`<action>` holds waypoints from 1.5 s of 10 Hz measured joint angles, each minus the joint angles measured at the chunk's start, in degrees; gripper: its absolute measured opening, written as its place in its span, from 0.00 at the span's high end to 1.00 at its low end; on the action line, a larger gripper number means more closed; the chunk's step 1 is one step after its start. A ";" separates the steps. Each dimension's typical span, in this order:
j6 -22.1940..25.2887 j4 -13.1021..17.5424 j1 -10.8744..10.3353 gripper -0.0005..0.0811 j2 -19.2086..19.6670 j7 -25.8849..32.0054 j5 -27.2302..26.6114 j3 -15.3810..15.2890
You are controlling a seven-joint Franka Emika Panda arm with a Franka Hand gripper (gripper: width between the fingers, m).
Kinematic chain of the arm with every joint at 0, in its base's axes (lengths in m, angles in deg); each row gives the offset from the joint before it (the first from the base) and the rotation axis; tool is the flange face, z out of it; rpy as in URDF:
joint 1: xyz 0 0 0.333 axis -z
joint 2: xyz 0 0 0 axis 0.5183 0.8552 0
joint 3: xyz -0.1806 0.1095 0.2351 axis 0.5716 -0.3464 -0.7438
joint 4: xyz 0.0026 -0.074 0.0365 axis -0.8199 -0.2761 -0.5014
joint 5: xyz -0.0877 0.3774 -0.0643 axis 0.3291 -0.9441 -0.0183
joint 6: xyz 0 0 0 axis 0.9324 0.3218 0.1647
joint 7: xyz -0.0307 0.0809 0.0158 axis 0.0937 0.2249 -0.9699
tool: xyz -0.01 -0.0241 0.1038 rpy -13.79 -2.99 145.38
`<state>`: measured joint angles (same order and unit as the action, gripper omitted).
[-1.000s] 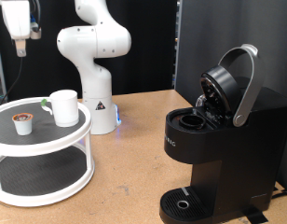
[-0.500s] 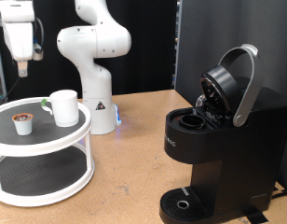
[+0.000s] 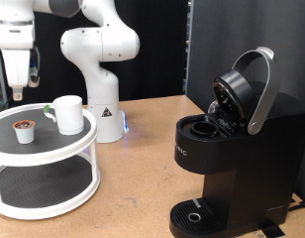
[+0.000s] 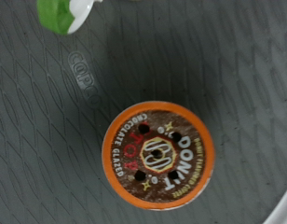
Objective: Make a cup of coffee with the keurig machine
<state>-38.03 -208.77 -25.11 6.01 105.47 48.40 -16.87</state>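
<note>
While the keurig machine (image 3: 230, 149) gapes, lid tilted upward.

Cropped by the wrist view's edge: cup (image 4: 64, 11), only a white-and-green sliver. Keurig (image 3: 235, 149) lettering too small to read.

Even indoor light fills the exterior view, the dark backdrop swallows detail, soft shadows sit beneath the tiered tray (image 3: 53, 193). Wrist view goes dimmer, close and slightly blurred, edges softest.
</note>
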 joint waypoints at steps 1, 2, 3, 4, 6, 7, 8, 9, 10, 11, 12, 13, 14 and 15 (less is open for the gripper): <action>-1.17 -0.41 0.22 0.01 1.00 -0.77 0.57 0.02; -2.63 -0.85 0.34 0.01 1.93 -1.09 1.19 0.15; -4.59 -1.36 0.47 0.01 2.72 -1.17 1.71 0.49; -6.83 -1.94 0.54 0.01 3.41 -1.28 2.07 0.92; -11.53 -3.24 0.81 0.01 4.62 -1.61 2.46 1.66; -13.81 -4.02 0.90 0.01 5.11 -2.13 2.48 2.03; -15.43 -4.75 0.90 0.01 5.60 -2.23 2.48 2.33; -16.59 -5.43 0.90 0.01 5.96 -2.24 2.48 2.48; -17.49 -6.21 0.90 0.01 6.06 -2.24 2.48 2.65; -17.92 -6.88 0.90 0.01 6.06 -2.24 2.48 2.75; -18.40 -7.45 0.90 0.01 6.06 -2.25 2.40 2.79; -18.96 -7.97 0.90 0.01 6.06 -2.30 2.36 2.80; -19.59 -8.47 0.90 0.01 6.06 -2.51 2.30 2.81; -20.09 -8.88 0.90 0.01 6.06 -2.90 2.27 2.81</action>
<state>-58.12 -217.65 -24.21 12.07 102.57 50.68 -14.06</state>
